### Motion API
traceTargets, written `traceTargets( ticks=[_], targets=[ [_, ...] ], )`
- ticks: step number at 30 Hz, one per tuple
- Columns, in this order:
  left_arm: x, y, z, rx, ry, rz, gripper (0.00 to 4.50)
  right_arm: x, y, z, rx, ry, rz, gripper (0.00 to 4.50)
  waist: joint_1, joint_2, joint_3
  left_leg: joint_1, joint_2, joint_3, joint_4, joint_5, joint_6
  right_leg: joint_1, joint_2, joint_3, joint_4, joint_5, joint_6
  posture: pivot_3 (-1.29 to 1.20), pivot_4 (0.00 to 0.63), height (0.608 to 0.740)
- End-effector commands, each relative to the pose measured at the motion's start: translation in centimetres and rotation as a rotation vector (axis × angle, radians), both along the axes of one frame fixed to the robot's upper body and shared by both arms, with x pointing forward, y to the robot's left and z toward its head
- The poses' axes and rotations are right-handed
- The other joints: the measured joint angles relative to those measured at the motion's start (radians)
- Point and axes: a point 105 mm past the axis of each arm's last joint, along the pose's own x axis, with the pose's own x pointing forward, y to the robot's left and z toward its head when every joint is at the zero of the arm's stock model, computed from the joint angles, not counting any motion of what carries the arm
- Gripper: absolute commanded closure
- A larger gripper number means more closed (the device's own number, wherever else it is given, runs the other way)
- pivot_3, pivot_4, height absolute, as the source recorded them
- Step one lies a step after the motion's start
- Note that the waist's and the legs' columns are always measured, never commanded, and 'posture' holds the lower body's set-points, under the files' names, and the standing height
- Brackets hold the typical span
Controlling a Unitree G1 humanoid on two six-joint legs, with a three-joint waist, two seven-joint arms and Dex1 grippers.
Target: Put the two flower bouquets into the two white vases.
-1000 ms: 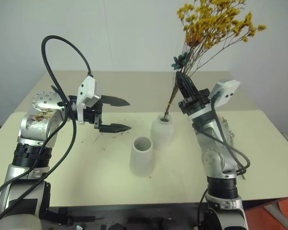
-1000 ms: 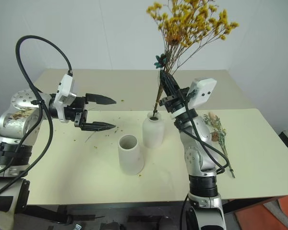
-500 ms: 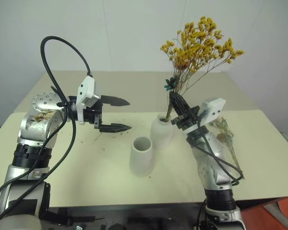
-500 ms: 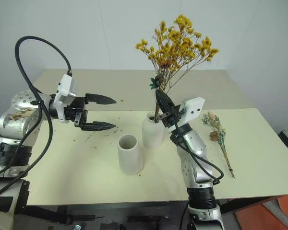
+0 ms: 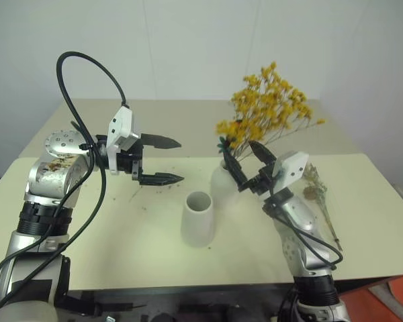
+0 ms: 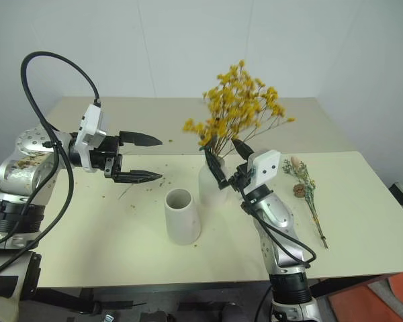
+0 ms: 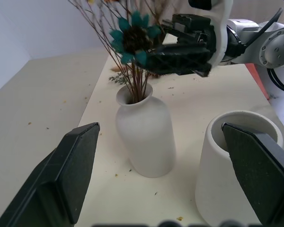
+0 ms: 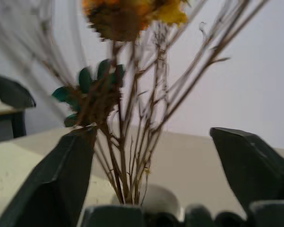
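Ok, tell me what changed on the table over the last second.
The right gripper came down with the yellow bouquet, seated its stems in the narrow-necked vase, then opened and let go; its fingers now stand on either side of the stems. Unchanged: the left gripper hovers open over the table, the cylinder vase is empty, and the grey-green bouquet lies by the right arm.

Between my right gripper's (image 5: 248, 166) black fingers rises the bushy bouquet (image 5: 265, 111), yellow-orange blossoms on brown stems with one teal-petalled flower (image 7: 132, 38) low among them, set in the matte white bottle vase (image 7: 144, 137). The cylinder vase (image 5: 198, 218) between my two grippers is white too. Just beyond my right wrist lies the grey-green bouquet (image 6: 303, 184) on the pale cream table (image 5: 121, 228). My left gripper (image 5: 162, 159) is black with a white housing.
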Motion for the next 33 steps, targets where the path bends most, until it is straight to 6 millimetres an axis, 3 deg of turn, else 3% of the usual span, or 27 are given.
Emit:
traceTargets(
  ticks=[1, 7, 11, 18, 25, 28, 33],
  targets=[
    [-0.2, 0.2, 0.7, -0.002, -0.039, 0.004, 0.0, -0.7, -0.1, 1.3, -0.077, -0.064, -0.023, 0.04, -0.003, 0.0, 0.0, 0.0, 0.0, 0.0, 0.0, 0.0, 0.0, 0.0, 0.0, 0.0, 0.0, 0.0, 0.0, 0.0, 0.15, 0.74],
    [0.0, 0.1, 0.5, 0.009, -0.037, 0.007, 0.0, -0.4, -0.7, 1.8, -0.252, -0.016, -0.036, 0.04, -0.001, 0.0, 0.0, 0.0, 0.0, 0.0, 0.0, 0.0, 0.0, 0.0, 0.0, 0.0, 0.0, 0.0, 0.0, 0.0, 0.15, 0.74],
    [0.0, 0.2, 0.4, 0.008, -0.036, 0.008, 0.0, -1.0, -1.1, 3.5, -0.335, -0.026, 0.001, 0.04, -0.001, 0.0, 0.0, 0.0, 0.0, 0.0, 0.0, 0.0, 0.0, 0.001, 0.0, 0.0, 0.0, 0.0, 0.0, 0.0, 0.15, 0.74],
    [-0.2, 0.2, 0.6, -0.001, -0.037, 0.008, 0.0, -3.6, -3.2, 1.8, -0.619, 0.067, 0.092, 0.04, 0.018, 0.0, 0.0, -0.001, 0.0, -0.001, 0.0, 0.0, 0.0, 0.001, 0.0, -0.001, -0.002, 0.0, 0.0, 0.0, 0.15, 0.74],
    [-0.9, -0.8, 1.3, -0.031, -0.048, -0.05, 0.0, -4.4, -8.4, 2.0, -0.602, 0.174, -0.091, 0.04, 0.024, 0.0, 0.0, 0.0, 0.0, -0.001, 0.001, 0.0, 0.0, 0.003, 0.0, -0.001, -0.002, 0.0, 0.0, 0.0, 0.15, 0.74],
    [-1.6, -2.0, 1.5, -0.011, -0.062, -0.109, 0.0, -3.7, -11.8, 1.8, -0.573, 0.336, -0.256, 0.04, 0.024, -0.001, 0.0, 0.0, 0.0, -0.001, 0.001, 0.0, 0.0, 0.003, 0.0, -0.001, -0.002, 0.0, 0.0, 0.0, 0.15, 0.74],
    [-2.5, -3.6, 0.9, 0.005, -0.041, -0.208, 0.0, -3.1, -16.7, -0.2, -0.528, 0.605, -0.454, 0.04, 0.023, -0.001, 0.0, 0.001, 0.0, -0.001, 0.001, 0.0, 0.0, 0.003, 0.0, -0.001, -0.002, 0.0, 0.0, 0.0, 0.15, 0.74]
  ],
)
